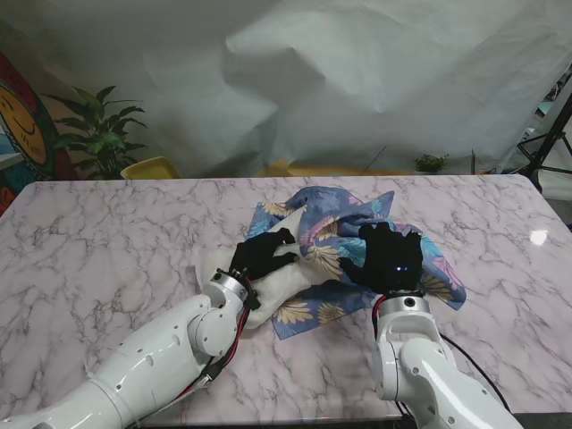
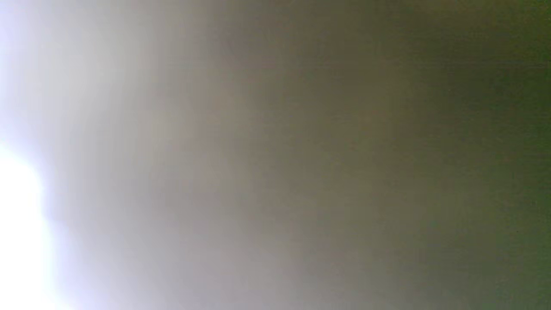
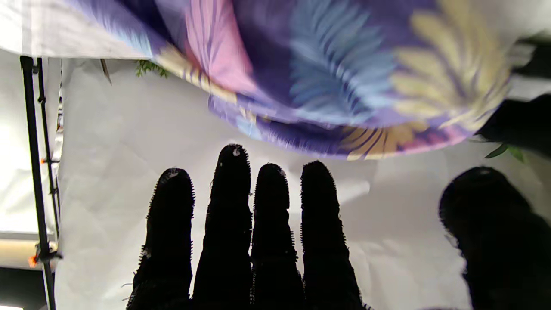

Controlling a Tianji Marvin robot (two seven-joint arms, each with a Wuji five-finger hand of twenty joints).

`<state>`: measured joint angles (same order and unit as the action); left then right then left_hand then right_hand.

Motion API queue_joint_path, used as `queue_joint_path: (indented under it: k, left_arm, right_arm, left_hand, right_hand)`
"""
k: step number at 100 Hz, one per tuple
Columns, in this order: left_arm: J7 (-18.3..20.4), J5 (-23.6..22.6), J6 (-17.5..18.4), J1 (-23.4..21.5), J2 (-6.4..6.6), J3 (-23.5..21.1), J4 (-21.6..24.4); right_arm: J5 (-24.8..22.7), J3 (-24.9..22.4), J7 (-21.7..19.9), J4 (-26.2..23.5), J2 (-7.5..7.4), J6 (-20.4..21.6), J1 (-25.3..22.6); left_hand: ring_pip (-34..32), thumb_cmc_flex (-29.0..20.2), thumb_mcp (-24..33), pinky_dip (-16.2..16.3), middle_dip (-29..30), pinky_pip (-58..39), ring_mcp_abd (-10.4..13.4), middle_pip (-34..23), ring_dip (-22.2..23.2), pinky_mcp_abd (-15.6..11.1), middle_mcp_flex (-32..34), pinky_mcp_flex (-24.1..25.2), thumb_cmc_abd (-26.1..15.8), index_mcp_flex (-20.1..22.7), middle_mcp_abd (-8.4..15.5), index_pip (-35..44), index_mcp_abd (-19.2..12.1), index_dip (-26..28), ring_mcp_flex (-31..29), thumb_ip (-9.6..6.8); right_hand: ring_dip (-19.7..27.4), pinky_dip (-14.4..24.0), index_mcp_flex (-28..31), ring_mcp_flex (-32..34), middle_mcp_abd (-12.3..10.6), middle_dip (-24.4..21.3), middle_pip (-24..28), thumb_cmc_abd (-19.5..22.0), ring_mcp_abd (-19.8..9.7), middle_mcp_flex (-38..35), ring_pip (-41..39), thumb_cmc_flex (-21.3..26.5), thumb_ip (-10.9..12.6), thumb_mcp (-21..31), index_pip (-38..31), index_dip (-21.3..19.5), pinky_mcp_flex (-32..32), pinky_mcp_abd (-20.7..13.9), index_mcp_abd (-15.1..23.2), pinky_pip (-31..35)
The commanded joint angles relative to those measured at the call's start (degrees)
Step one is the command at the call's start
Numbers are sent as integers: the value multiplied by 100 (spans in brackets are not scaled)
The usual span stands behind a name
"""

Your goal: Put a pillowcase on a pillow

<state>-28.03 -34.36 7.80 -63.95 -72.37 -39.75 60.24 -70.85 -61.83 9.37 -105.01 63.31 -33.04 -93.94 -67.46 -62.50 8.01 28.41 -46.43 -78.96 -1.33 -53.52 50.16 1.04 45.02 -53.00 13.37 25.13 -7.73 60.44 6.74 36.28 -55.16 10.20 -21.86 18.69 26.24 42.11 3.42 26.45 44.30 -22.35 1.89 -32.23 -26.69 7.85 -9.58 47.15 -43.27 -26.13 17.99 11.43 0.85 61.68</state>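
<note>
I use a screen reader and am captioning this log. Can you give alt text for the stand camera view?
On a marble table, the left hand presses a white pillow that lies partly inside a purple floral pillowcase. The right hand is raised, fingers spread, above the pillowcase. A white backdrop hangs behind.

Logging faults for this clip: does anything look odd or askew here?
The left wrist view is a featureless blur, showing nothing usable. On the table, the purple floral pillowcase lies crumpled and skewed, covering only part of the white pillow. The left robot hand rests on the pillow, while the right robot hand is raised above the pillowcase.
</note>
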Motion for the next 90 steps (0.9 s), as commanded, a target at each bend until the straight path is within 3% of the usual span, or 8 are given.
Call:
queue_joint_path:
  k: [1, 16, 37, 53, 66, 73, 83, 90]
  left_arm:
    - [57, 74, -78, 46, -60, -24, 40]
    - [85, 195, -198, 90, -110, -10, 40]
    - [118, 303, -215, 87, -151, 22, 96]
    - [172, 272, -258, 22, -116, -11, 248]
    - [186, 278, -262, 11, -112, -25, 262]
    - [182, 284, -251, 2, -112, -26, 260]
    - [167, 278, -229, -14, -112, -27, 263]
    - [152, 286, -207, -17, -118, -25, 252]
  right_arm:
    - [27, 50, 67, 133, -39, -13, -169]
    - [339, 123, 250, 338, -10, 17, -215]
    - [465, 397, 601, 1124, 9, 64, 221]
    - [403, 625, 749, 1631, 10, -119, 562]
    - [572, 822, 1404, 2118, 128, -408, 818]
    - [711, 891, 1776, 2346, 218, -543, 932]
    - [877, 962, 2244, 2657, 337, -654, 1104]
    - [1041, 988, 2484, 2825, 416, -611, 1208]
  left_hand:
    - [-1018, -1147, 740, 293, -154, -2332, 1146, -458, 255, -1925, 266, -894, -1007, -117, 346, 390, -47, 103, -623, -494]
    - [-1027, -1147, 752, 289, -153, -2355, 1158, -457, 249, -1941, 271, -897, -1002, -117, 335, 390, -41, 100, -640, -494]
    - [-1053, -1147, 758, 280, -157, -2391, 1176, -472, 244, -1963, 295, -903, -991, -104, 327, 388, -16, 97, -665, -488]
    - [-1069, -1147, 756, 277, -159, -2422, 1193, -479, 239, -1994, 311, -908, -981, -105, 331, 388, -15, 97, -687, -483]
    - [-1079, -1147, 762, 274, -160, -2442, 1199, -481, 236, -2008, 315, -910, -977, -99, 331, 382, 9, 92, -697, -483]
    - [-1085, -1147, 761, 271, -161, -2450, 1204, -483, 236, -2020, 321, -911, -977, -99, 335, 382, 8, 92, -702, -482]
    - [-1087, -1147, 753, 266, -161, -2452, 1205, -479, 234, -2030, 314, -910, -983, -96, 341, 383, -8, 92, -702, -481]
    - [-1087, -1147, 750, 263, -161, -2454, 1206, -478, 232, -2032, 314, -910, -992, -89, 339, 379, -6, 91, -701, -483]
  right_hand:
    - [-273, 237, 59, 297, -154, 254, 308, 120, -129, -201, -351, -114, 152, -92, -444, -315, 165, -154, 232, 204]
    - [-496, 412, -23, 444, -164, 467, 421, 27, -187, -222, -571, -136, 138, 16, -756, -430, 302, -160, 273, 267]
    - [-7, 355, -605, -417, 233, -7, -185, 48, 69, 709, 284, -292, 47, -232, 587, 531, -196, -97, -482, -140]
    - [339, 189, -1291, -1430, 610, -502, -180, 391, 235, 1903, 522, -459, -9, -1008, 1461, 972, -664, -105, -1107, -347]
    - [348, 173, -1303, -1448, 661, -515, 102, 518, 258, 2035, 342, -472, 48, -1630, 1536, 807, -646, -93, -1197, -257]
    - [338, 179, -1245, -1298, 642, -456, 251, 406, 247, 1955, 286, -496, 87, -1702, 1387, 632, -558, -100, -1161, -205]
    - [236, 228, -1178, -866, 481, -208, 613, 18, 131, 1543, 100, -574, 63, -1229, 436, -93, -316, -144, -859, -57]
    - [129, 282, -1104, -473, 261, -69, 790, -257, -3, 1173, -78, -234, 82, -1141, -418, -406, -115, -169, -537, 60]
